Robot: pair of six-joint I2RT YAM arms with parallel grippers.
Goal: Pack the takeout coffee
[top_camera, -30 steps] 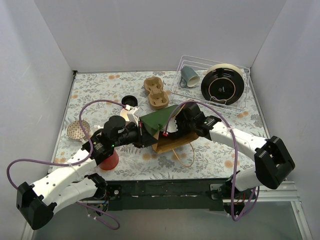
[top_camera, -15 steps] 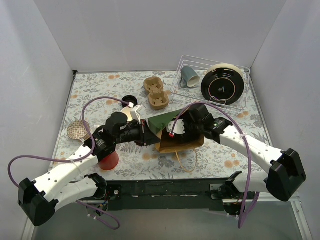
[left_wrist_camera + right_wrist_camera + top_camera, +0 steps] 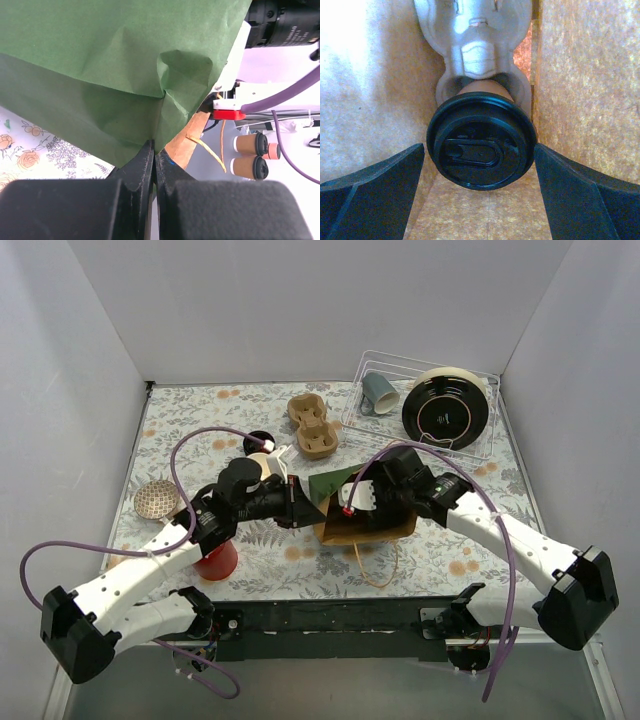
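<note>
Our left arm point(image 3: 150, 565) reaches low from the near left corner to mid-table, left gripper point(image 3: 153, 146) pinched tight on the green flap point(image 3: 100, 60) of the paper bag point(image 3: 372, 530). Right arm point(image 3: 500, 530) bends in from the near right, right gripper point(image 3: 479, 150) inside the bag, jaws wide either side of the takeout coffee cup point(image 3: 481, 125) sitting in a pulp carrier point(image 3: 470, 45). We only see that from the right wrist. Left wrist view catches two more lidded cups point(image 3: 250, 145) past the bag. Red cup point(image 3: 218, 562) by the left arm.

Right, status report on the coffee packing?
Left fingers shut on green paper bag flap. Right fingers open, flanking black-lidded tan paper cup inside bag. Nothing blocking.
</note>
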